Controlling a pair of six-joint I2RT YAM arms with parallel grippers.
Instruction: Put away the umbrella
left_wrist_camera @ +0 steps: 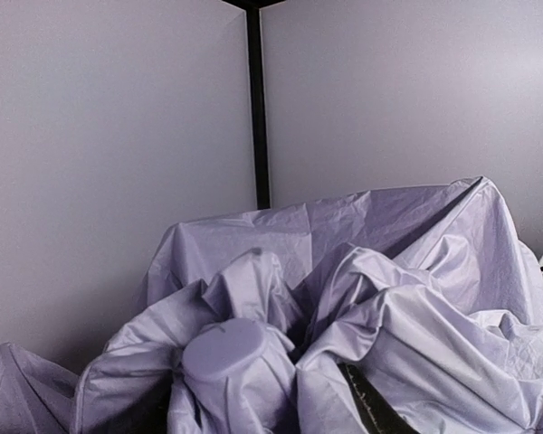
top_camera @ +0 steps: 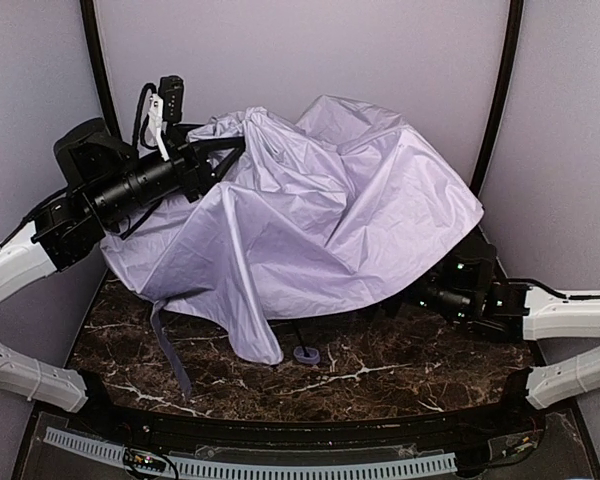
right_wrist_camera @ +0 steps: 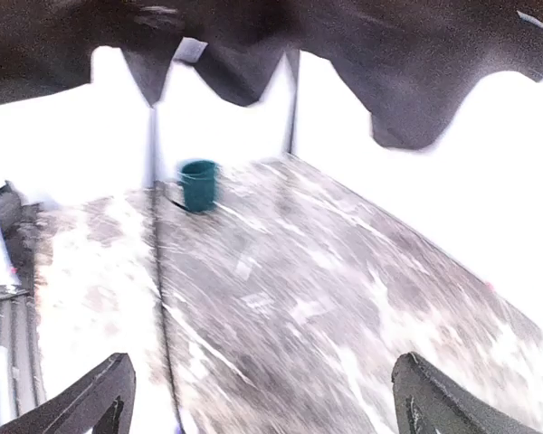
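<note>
The umbrella (top_camera: pixel 310 215) is a big crumpled heap of pale lavender fabric held up over the dark marble table (top_camera: pixel 380 375). Its strap (top_camera: pixel 170 350) hangs at the front left, and a small lavender handle (top_camera: pixel 305 353) lies below the fabric's front edge. My left gripper (top_camera: pixel 218 160) is pushed into the bunched crown at the upper left. In the left wrist view the round lavender cap (left_wrist_camera: pixel 224 348) sits wrapped in fabric where my jaws are, hiding the fingers. My right gripper (right_wrist_camera: pixel 262 366) is open and empty under the black lining (right_wrist_camera: pixel 253 45), low at the right edge (top_camera: pixel 435 290).
A teal mug (right_wrist_camera: pixel 198 183) stands on the table far ahead of the right gripper. The umbrella's thin dark shaft hangs down at the mug's left, blurred. Grey walls with black posts (top_camera: pixel 500 90) close in the back and sides.
</note>
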